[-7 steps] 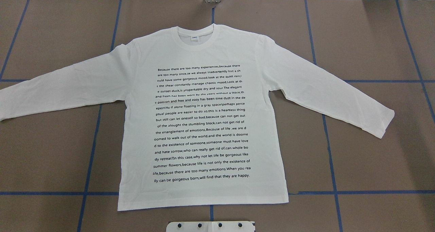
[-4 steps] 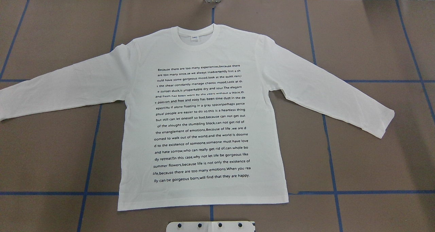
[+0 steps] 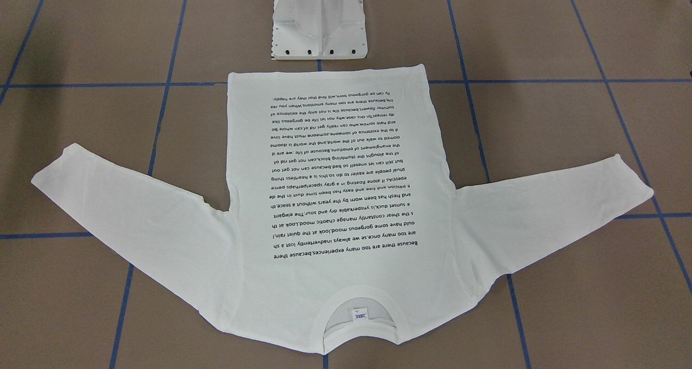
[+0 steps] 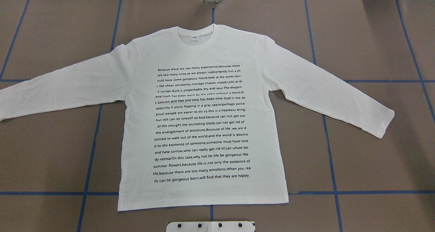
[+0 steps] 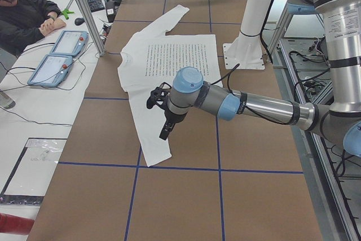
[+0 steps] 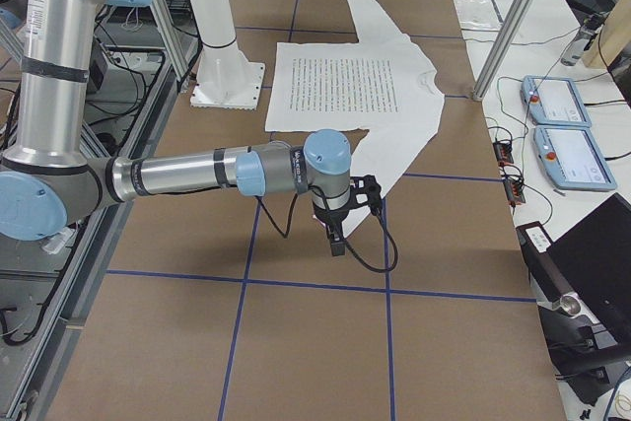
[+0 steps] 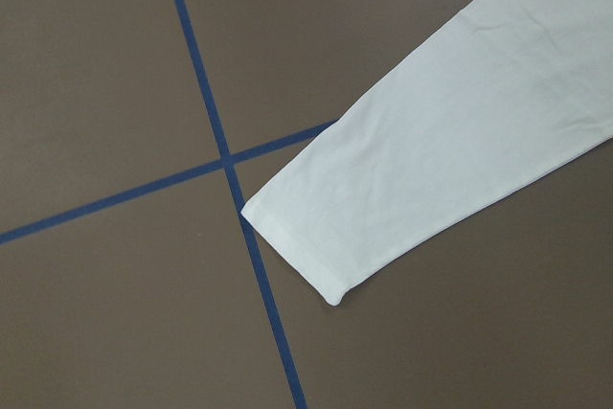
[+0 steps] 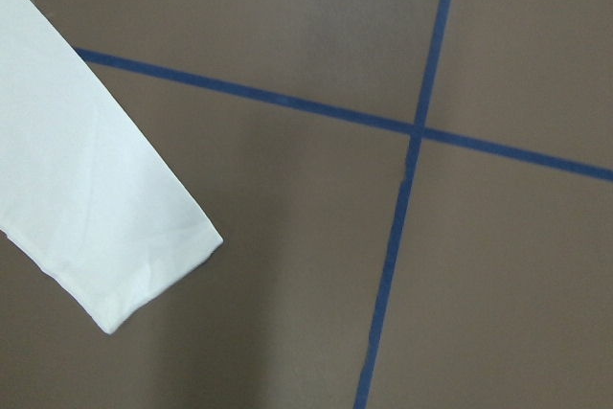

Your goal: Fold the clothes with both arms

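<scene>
The brown table [image 4: 373,38], taped in blue lines [image 4: 373,192], carried the white shirt [image 4: 268,150] flat at its middle, print up, hem by the robot's edge, collar toward the far edge, sleeves spread toward both ends. The left arm [image 5: 254,105] hung the left gripper [image 5: 167,130] above the sleeve [image 7: 460,131] at the left end. The right arm [image 6: 187,175] held the right gripper [image 6: 336,239] over bare table just past the other cuff [image 8: 144,275]; both pincers were open.
</scene>
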Controlling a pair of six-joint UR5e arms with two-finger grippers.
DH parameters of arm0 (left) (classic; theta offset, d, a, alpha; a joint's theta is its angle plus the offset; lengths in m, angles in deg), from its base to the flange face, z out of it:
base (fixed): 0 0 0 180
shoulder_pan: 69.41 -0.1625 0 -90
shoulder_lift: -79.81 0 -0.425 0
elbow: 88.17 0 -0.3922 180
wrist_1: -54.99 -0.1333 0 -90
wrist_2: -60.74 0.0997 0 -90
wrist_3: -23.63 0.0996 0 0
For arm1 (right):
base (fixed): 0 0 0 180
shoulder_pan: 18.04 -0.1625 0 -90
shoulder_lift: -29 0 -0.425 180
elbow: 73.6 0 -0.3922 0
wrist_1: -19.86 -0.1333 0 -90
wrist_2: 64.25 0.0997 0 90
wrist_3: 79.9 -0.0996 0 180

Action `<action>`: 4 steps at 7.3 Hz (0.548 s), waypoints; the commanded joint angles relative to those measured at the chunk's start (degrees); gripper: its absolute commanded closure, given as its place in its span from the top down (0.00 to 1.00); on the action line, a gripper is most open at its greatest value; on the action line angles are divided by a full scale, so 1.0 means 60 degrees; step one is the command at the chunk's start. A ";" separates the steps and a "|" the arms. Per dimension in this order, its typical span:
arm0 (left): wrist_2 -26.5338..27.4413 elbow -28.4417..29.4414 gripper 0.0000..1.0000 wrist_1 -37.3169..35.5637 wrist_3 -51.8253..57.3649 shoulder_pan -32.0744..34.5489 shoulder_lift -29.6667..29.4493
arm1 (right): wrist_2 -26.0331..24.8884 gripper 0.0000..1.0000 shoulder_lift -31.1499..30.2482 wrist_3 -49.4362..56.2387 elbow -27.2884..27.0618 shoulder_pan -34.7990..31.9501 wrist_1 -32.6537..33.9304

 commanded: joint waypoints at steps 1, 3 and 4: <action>0.0026 0.0984 1.00 0.1256 -0.0046 -0.0003 -0.0992 | 0.0109 1.00 0.0367 -0.0577 0.0025 0.0004 -0.0922; 0.0011 0.1209 1.00 0.1362 -0.0017 0.0012 -0.1130 | 0.0022 1.00 0.0236 -0.0713 0.0402 0.0120 -0.2335; -0.0003 0.1137 1.00 0.1362 -0.0017 0.0012 -0.1116 | -0.0022 1.00 0.0236 -0.1975 0.0696 0.0585 -0.2765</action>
